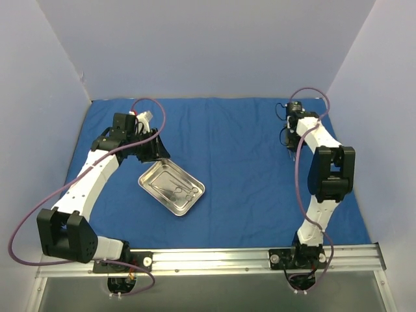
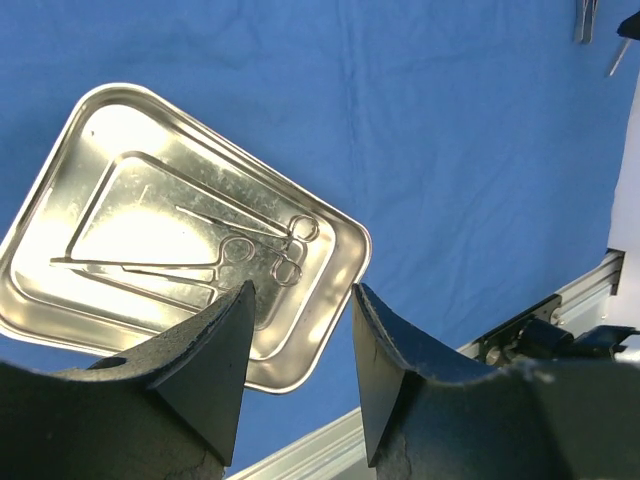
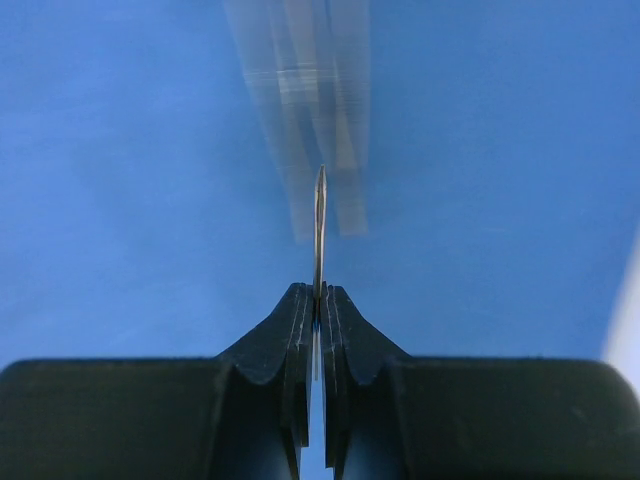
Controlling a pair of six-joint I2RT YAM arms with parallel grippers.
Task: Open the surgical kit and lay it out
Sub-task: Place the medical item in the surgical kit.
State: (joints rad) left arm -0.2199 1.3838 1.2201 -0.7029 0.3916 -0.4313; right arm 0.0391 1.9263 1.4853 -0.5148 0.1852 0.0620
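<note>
Several ring-handled instruments [image 2: 215,262] lie in steel tray [image 2: 60,290], mid blue cloth [image 2: 420,120]. Left fingers [image 2: 215,350] wide open, empty, above tray. Right fingers [image 3: 285,330] pinched on one thin instrument [image 3: 320,205] over cloth, far right. Lower straight, release only when flat.

Instruments [image 2: 230,250] in the tray [image 2: 110,120] — tray on the cloth wrap [image 1: 253,169], before the left hand [image 2: 300,295]
</note>
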